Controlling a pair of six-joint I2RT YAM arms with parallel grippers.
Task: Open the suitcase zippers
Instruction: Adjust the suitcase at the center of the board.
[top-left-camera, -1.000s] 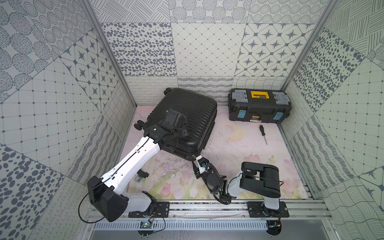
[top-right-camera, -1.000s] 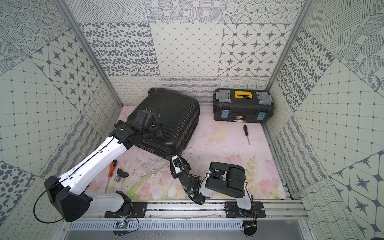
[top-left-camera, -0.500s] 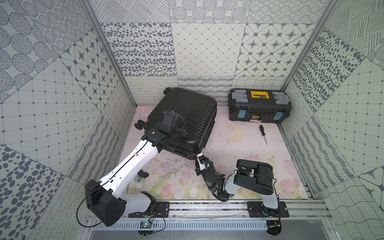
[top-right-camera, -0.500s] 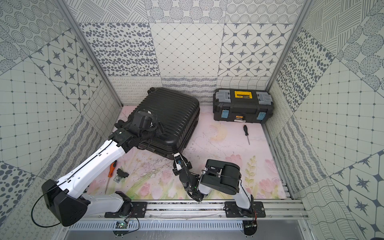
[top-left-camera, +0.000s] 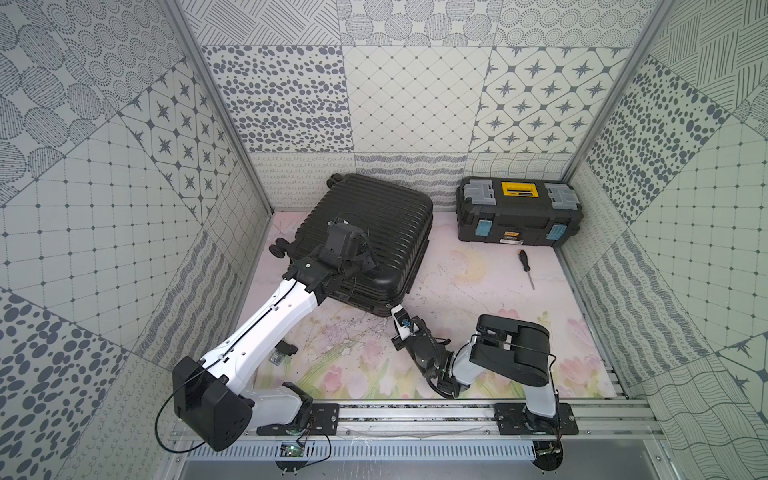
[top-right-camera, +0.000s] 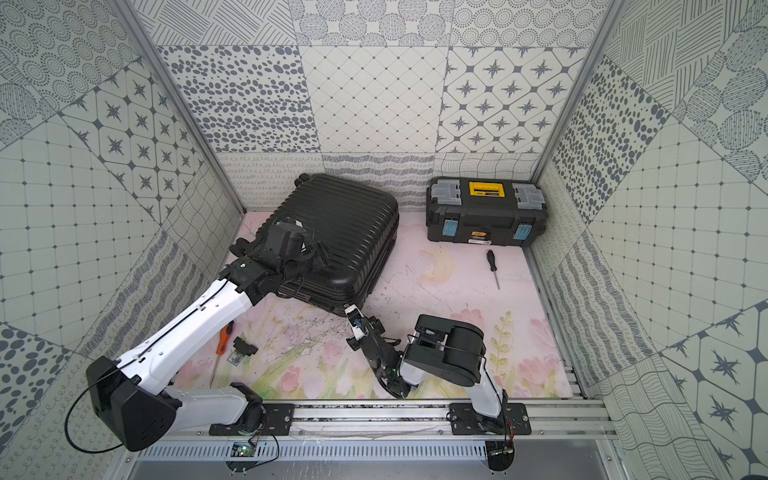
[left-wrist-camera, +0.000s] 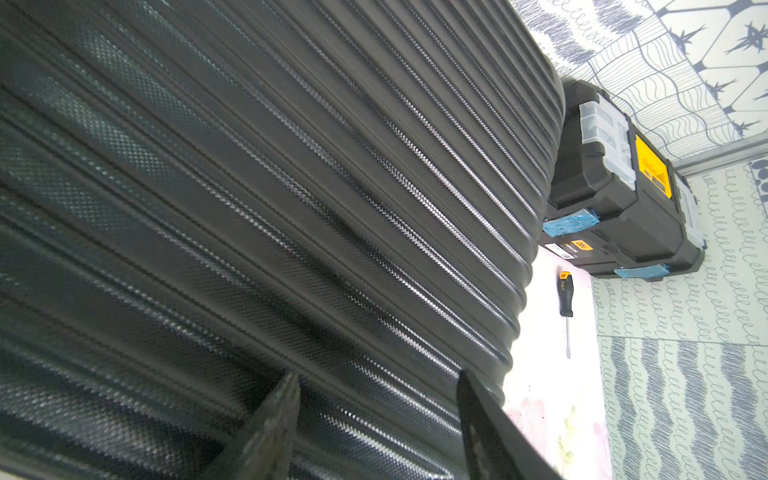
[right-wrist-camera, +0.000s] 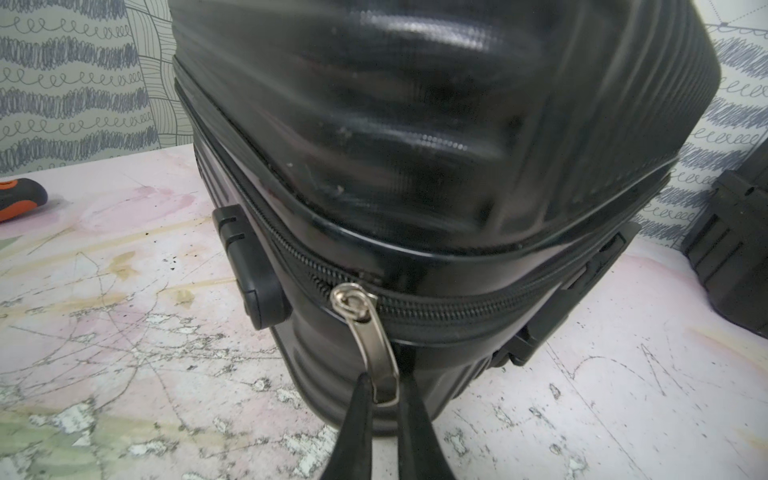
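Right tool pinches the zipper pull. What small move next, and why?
Probably drag the right tool along the zipper track: it is shut on the silver zipper pull, the track looks zipped, and the left tool is open over the suitcase.

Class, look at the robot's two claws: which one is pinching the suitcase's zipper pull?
The right claw: it pinches the silver zipper pull at the suitcase corner. The left claw is open, over the ribbed shell.

Black ribbed suitcase — silver pull
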